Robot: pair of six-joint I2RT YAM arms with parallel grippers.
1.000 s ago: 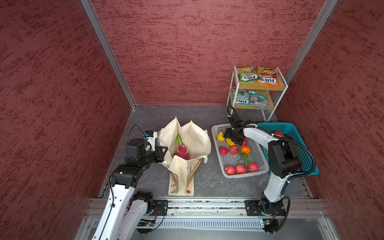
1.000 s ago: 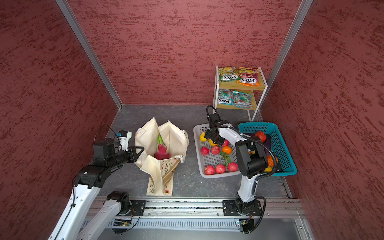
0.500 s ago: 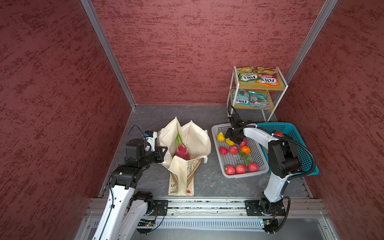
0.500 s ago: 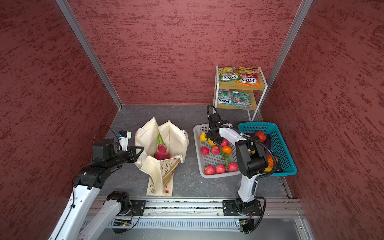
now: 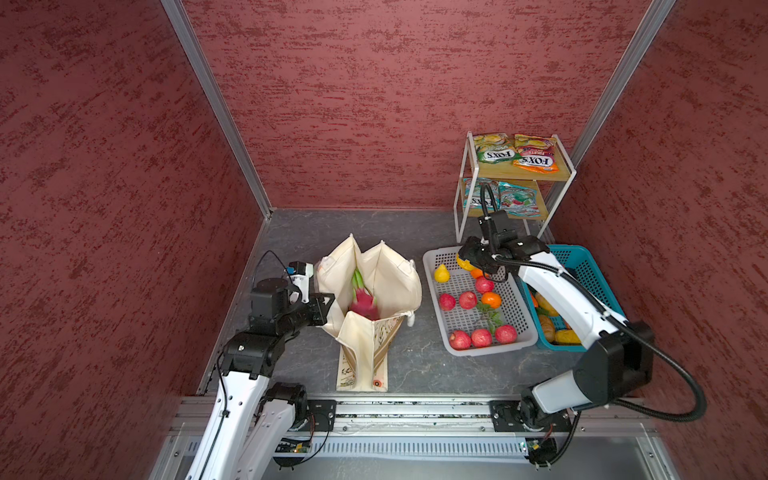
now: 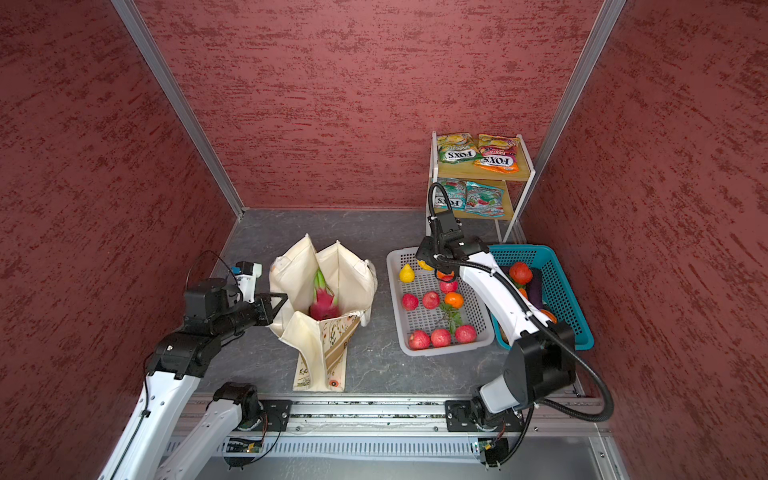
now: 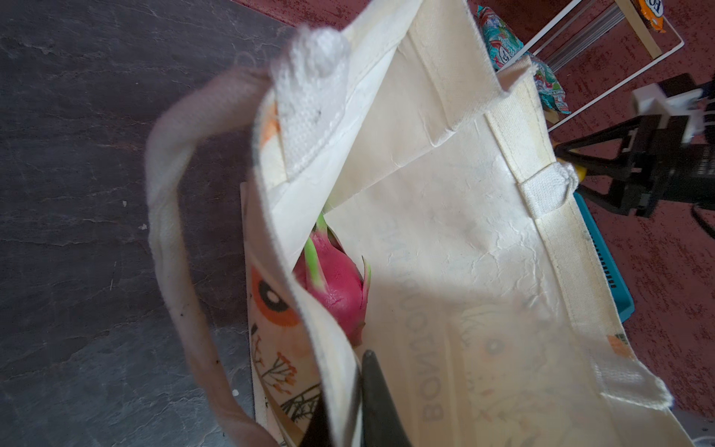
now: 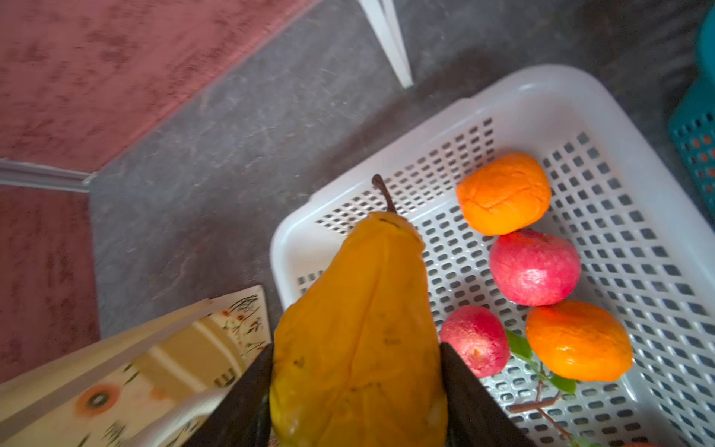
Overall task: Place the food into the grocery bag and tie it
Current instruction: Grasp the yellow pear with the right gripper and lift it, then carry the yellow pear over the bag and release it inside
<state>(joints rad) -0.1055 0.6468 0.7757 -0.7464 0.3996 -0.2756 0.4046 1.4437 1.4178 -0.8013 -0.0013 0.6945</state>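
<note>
The cream floral grocery bag (image 5: 388, 276) (image 6: 347, 270) stands open on the grey floor, with a pink dragon fruit (image 5: 363, 303) (image 6: 324, 305) (image 7: 336, 286) inside. My left gripper (image 5: 325, 302) (image 6: 277, 302) (image 7: 350, 402) is shut on the bag's left rim and holds it open. My right gripper (image 5: 466, 258) (image 6: 424, 262) (image 8: 355, 348) is shut on a yellow pear (image 8: 360, 309), which hangs over the back left corner of the grey basket (image 5: 490, 350) (image 8: 541, 89). Red apples (image 5: 481, 337), oranges (image 5: 491, 300) and a second yellow pear (image 5: 441, 273) lie in that basket.
A teal basket (image 5: 590, 266) (image 6: 552, 266) with more produce stands right of the grey one, under my right arm. A white wire shelf (image 5: 461, 199) at the back right carries FOX'S packets (image 5: 515, 153) (image 6: 478, 153). Red walls close in both sides.
My right gripper's jaws have closed on the yellow pear and raised it off the basket floor. The left gripper and the bag have stayed put.
</note>
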